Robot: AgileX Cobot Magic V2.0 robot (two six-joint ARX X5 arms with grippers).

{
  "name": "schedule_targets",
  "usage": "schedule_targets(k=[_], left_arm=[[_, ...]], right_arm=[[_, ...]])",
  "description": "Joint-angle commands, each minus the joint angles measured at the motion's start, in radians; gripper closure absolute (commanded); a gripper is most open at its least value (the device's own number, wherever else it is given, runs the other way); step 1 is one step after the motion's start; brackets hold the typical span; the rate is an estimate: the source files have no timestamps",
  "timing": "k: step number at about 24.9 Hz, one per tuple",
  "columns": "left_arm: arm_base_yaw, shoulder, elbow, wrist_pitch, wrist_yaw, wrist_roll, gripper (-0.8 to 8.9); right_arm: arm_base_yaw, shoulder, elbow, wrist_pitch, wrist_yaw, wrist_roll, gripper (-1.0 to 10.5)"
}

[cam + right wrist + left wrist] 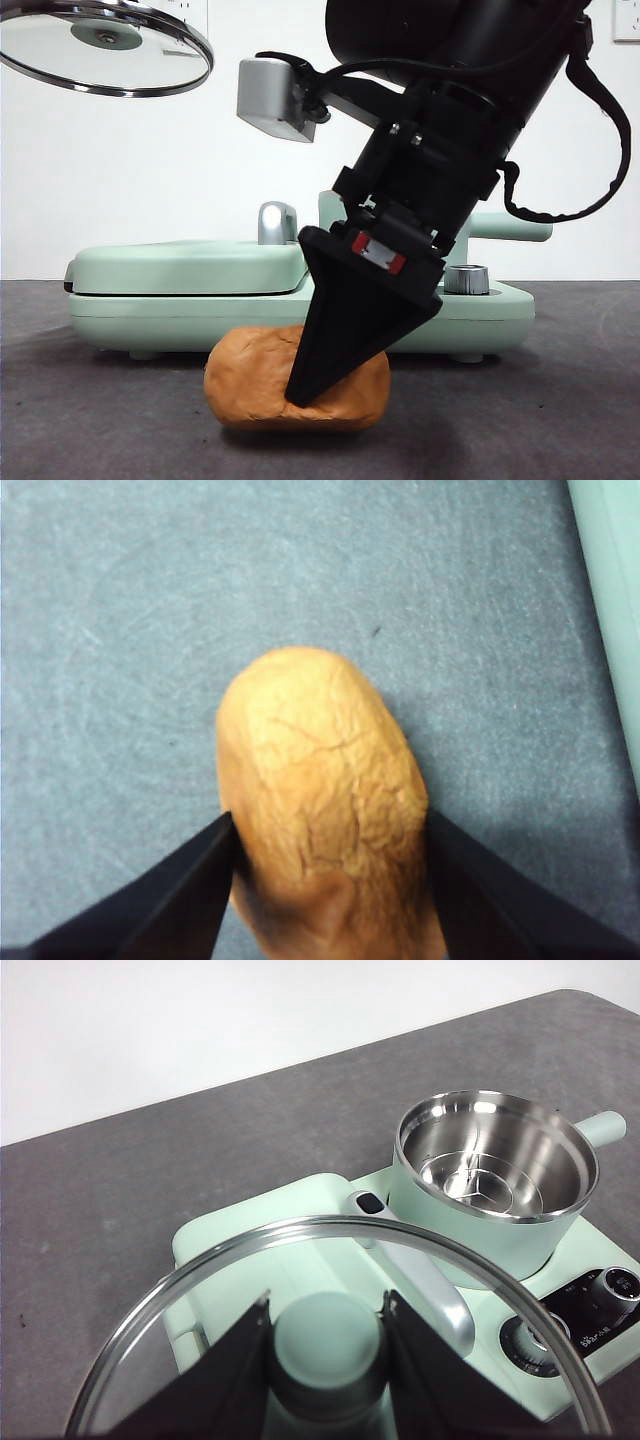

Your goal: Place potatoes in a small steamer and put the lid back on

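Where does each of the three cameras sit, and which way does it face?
Front view: low at table height, looking level across at the potato, right gripper around it.
Left wrist view: on the left arm, looking down past the left gripper clamping the lid knob, small steamer beyond.
Right wrist view: on the right arm, looking down at the potato.
Shared: potato, lid.

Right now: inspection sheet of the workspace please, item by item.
Surface: dark grey table, matte.
Potato: lying on the table in front of the appliance.
Steamer: uncovered, nothing inside.
Lid: held aloft by its knob.
Clutter: nothing seen.
Left gripper: shut on the lid knob.
Right gripper: jaws flanking the potato, lift not visible.
Cables: black cable looped along the right arm.
Surroundings: white wall; mint-green cooker base.
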Motion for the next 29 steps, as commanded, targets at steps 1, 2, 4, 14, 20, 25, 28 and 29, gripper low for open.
schedule_targets(k=[1, 2, 4, 14, 20, 25, 28, 29], left_arm=[[-0.003, -0.003, 0.019, 0.027, -0.002, -0.003, 8.05], [-0.003, -0.003, 0.019, 0.027, -0.002, -0.003, 8.05], [-0.003, -0.003, 0.019, 0.027, -0.002, -0.003, 8.05], [-0.003, -0.003, 0.019, 0.027, -0.002, -0.003, 8.05], [-0.003, -0.003, 0.019, 0.028, -0.002, 0.004, 8.05], [-0.003, -0.003, 0.019, 0.031, -0.002, 0.004, 8.05], [-0.003, -0.003, 0.019, 0.036, -0.002, 0.005, 8.05], [-0.003, -0.003, 0.019, 0.037, -0.002, 0.005, 8.05]], right_arm=[[0.017, -0.007, 0.008, -0.019, -0.010, 0.047, 7.3], [0.017, -0.020, 0.010, -0.019, -0.009, 0.056, 7.3], [0.016, -0.056, 0.012, -0.019, -0.007, 0.075, 7.5], [-0.082, -0.234, 0.179, -0.221, 0.135, 0.278, 7.5], [-0.170, -0.211, 0.408, -0.333, 0.154, 0.300, 7.5], [-0.238, -0.154, 0.540, -0.304, 0.156, 0.312, 7.5], [-0.275, -0.098, 0.605, -0.302, 0.156, 0.322, 7.5], [-0.287, -0.073, 0.628, -0.303, 0.156, 0.322, 7.5]])
